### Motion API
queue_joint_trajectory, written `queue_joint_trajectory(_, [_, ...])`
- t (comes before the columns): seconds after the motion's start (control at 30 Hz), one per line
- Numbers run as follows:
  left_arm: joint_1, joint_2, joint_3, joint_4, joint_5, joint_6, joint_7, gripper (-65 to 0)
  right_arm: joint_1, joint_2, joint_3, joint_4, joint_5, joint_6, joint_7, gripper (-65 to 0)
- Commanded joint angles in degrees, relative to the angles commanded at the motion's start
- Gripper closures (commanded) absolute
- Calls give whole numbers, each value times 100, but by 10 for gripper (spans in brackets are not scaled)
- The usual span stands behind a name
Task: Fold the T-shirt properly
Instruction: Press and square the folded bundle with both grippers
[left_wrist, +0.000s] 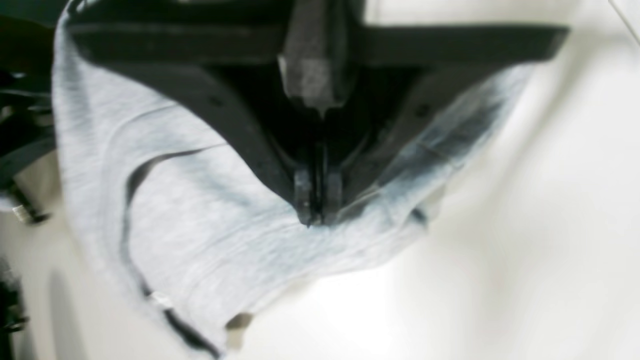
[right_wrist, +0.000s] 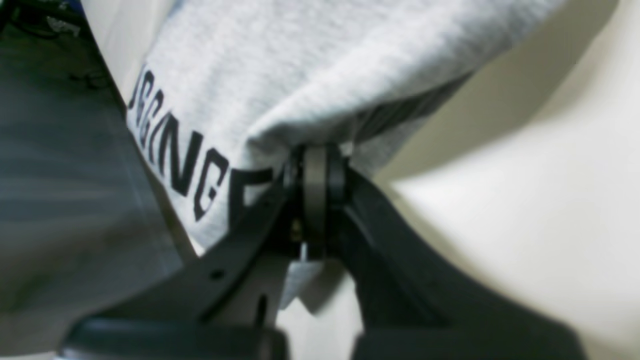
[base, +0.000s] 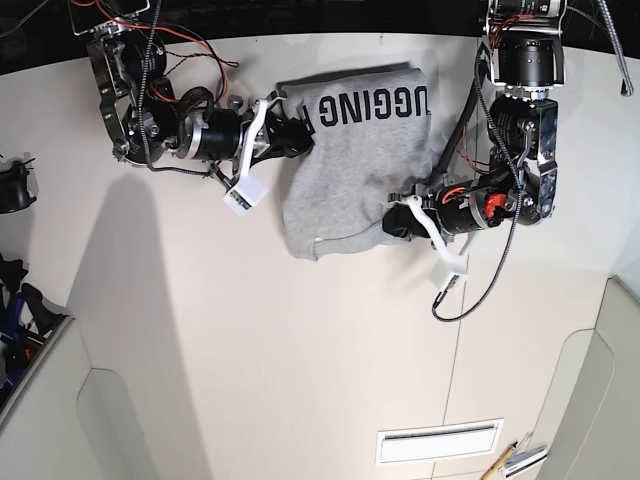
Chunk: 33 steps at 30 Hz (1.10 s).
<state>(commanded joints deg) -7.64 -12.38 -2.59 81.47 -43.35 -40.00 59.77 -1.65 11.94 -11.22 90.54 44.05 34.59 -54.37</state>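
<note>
The T-shirt (base: 355, 165) lay partly folded near the far edge of the worktop (base: 250, 340), its black lettering face up along the far side. Both arms had hold of it. The right gripper (right_wrist: 315, 165) was closed on a fold of cloth at the lettered end, and the left gripper (left_wrist: 317, 210) was pinched tight on the grey fabric at the shirt's near side, towards the worktop's right edge.

To do this fold well, the two grips probably needed to travel together at matching height, keeping the cloth between them taut, so that the carried edge would land square on the layer beneath and not bunch. Releasing only once the fabric rested flat would likely keep the crease straight.

Little stood in the way. A loose black cable (base: 480, 285) hung below the left arm, close to the shirt's near corner, and might snag during a sweep. Dark gear (base: 12, 185) sat at the worktop's left edge, well apart.
</note>
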Motion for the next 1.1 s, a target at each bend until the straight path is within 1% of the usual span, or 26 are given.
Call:
queue_joint_trajectory(0.1, [2,-2,0,151,-55,0,48,-23,-13,-232,-4,0,118,17,-186,0])
queue_joint_trajectory(0.17, [4,-4,0,350,-55,0,195,-23,-13,-328,-4,0,140,15,-247,0])
queue_joint_trajectory(0.27, [50,-59,-2,815,-79,0,455,-22,-11,-339,-2,0,79,15,-245,0])
queue_joint_trajectory(0.4, [431,-553,-105,1436,-457,0,479,-22,-11,-306,264,2,-33,11,-273,0])
queue_joint_trajectory(0.47, [789,-789,-236,1847,-595,0,479,-22,-13,-181,514,11,15,13,-352,0])
queue_joint_trajectory(0.57, [1502,-1051,-555,2516,-708,0,479,-22,-13,243,839,11,291,15,-542,0])
queue_joint_trajectory(0.7, [2695,-1322,-1290,3176,-765,0,481,-22,-74,898,1014,24,623,24,-826,0])
queue_joint_trajectory(0.77, [3335,-1416,-1766,3453,-990,0,608,-22,-243,1235,1014,122,664,42,-828,0])
queue_joint_trajectory(0.87, [4253,-1495,-2435,3814,-1475,0,964,-22,-610,1768,1014,387,745,42,-846,0])
queue_joint_trajectory(0.9, [4586,-1510,-2629,3912,-1598,0,1001,-22,-774,1952,1014,520,745,42,-846,0])
queue_joint_trajectory(0.93, [4927,-1510,-2780,3980,-1613,0,992,-22,-962,2120,1014,664,756,42,-846,0])
queue_joint_trajectory(1.03, [5825,-1508,-2935,3995,-1572,0,990,-22,-1567,2514,1014,1121,787,42,-846,0])
queue_joint_trajectory(1.1, [6367,-1508,-2935,3995,-1572,0,990,-22,-1965,2651,1014,1379,793,42,-846,0])
